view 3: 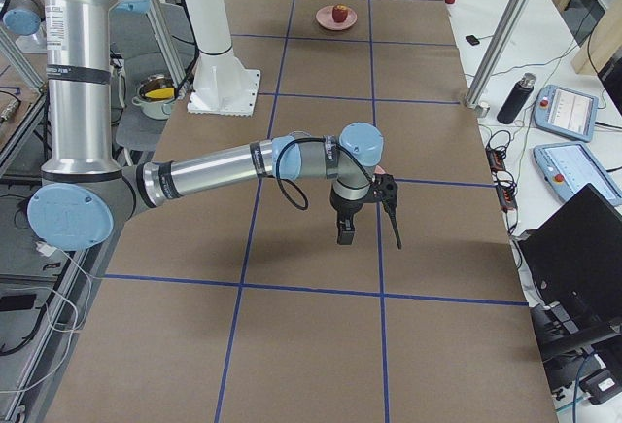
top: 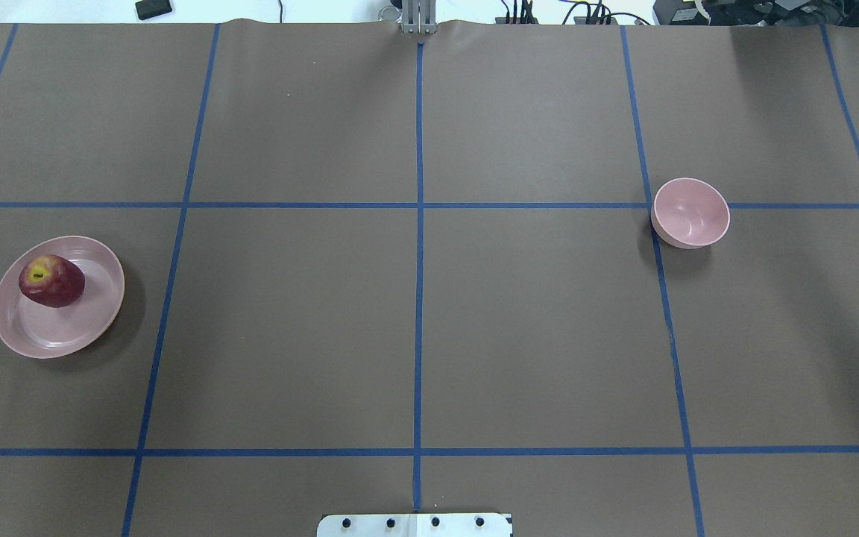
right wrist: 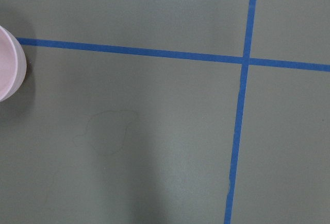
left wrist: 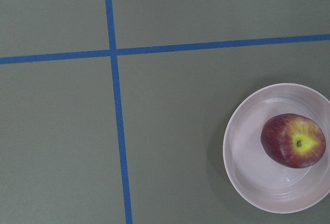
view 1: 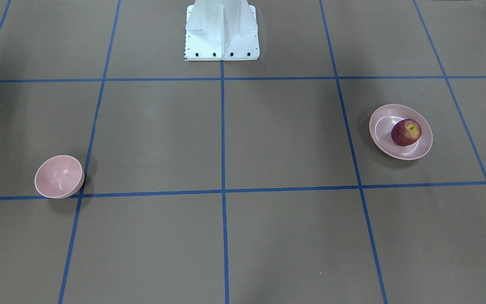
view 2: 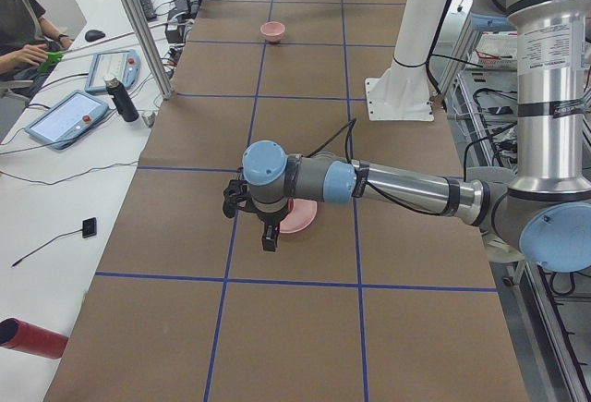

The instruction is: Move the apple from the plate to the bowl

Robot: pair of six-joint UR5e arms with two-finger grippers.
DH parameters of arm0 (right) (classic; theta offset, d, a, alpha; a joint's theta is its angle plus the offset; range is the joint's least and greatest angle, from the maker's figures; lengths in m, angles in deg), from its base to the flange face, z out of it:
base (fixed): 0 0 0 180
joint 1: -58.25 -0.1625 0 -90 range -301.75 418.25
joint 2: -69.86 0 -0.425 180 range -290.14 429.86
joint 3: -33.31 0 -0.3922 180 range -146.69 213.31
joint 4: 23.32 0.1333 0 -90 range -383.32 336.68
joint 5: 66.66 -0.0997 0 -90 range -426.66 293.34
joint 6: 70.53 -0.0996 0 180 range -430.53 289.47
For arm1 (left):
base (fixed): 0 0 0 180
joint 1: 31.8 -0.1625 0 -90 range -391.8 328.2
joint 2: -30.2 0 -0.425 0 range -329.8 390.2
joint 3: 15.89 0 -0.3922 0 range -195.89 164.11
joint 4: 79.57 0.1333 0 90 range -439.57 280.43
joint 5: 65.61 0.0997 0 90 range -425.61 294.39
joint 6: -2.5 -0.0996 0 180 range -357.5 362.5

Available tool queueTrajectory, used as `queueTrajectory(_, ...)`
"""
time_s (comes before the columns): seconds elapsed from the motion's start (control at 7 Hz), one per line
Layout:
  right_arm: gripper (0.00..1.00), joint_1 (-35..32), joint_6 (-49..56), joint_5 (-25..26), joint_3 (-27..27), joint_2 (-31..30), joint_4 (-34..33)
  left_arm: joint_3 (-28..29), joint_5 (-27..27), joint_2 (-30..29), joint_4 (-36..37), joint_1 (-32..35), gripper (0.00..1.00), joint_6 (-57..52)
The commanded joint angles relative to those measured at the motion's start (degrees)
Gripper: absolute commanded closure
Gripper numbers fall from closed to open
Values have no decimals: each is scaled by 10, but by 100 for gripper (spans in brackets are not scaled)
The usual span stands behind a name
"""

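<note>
On plate, dark-red apple.

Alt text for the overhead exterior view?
A dark-red apple sits on a wide pink plate at the left of a brown, blue-taped table; a small empty pink bowl stands far right. The robot's white base shows at the bottom edge.

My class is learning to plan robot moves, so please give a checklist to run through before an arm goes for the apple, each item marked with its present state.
1. The apple rests on the plate: ok.
2. The bowl stands upright and empty: ok.
3. The apple's stem side faces up: ok.
4. The left gripper is open: cannot tell.
5. The apple is centred in the left wrist view: not ok, it sits at lower right.
</note>
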Motion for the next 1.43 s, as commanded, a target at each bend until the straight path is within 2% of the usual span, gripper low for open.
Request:
queueTrajectory(0.0, 0, 0, 0, 0, 0, 0, 0, -17, 0, 18, -1, 2, 2, 0)
queueTrajectory(0.57, 0, 0, -2, -6, -3, -1, 4, -19, 12, 18, -1, 1, 2, -1)
queueTrajectory(0.86, 0, 0, -5, -43, -5, -2, 4, -12, 9, 18, -3, 0, 2, 1)
queueTrajectory(1.0, 0, 0, -5, -80, -6, -3, 4, -13, 5, 18, -2, 0, 2, 3)
queueTrajectory(1.14, 0, 3, -2, -103, -6, -2, 22, -17, 5, 18, -4, 0, 2, 0)
queueTrajectory(1.29, 0, 24, -13, -102, -4, -8, 83, -17, 5, 18, -13, -1, 2, 3)
